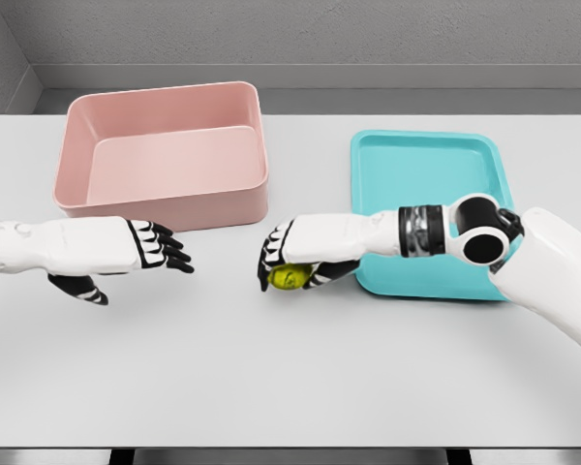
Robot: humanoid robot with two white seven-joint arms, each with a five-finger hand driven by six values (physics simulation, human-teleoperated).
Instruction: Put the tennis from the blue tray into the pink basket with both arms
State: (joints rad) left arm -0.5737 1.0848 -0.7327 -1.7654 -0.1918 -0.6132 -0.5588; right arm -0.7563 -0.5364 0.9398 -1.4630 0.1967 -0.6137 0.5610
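— What sort of place is shown?
— A bare simulated test bench: a plain white table point(290, 387) is set against grey walls point(300, 34), with no furnishings rendered.

A broad white table point(290, 387) fills nearly everything in front of me, its top smooth and matte, running off at nine and three o'clock. Its near edge crosses low at six o'clock, with dark legs or frame parts point(122, 456) showing beneath it against a pale floor. Up at twelve o'clock a grey wall point(320, 29) with a faintly mottled surface stands behind, meeting the floor at a lighter skirting strip point(368, 77). At ten o'clock a second wall point(0, 58) angles in. The light is soft and even, shadows faint.
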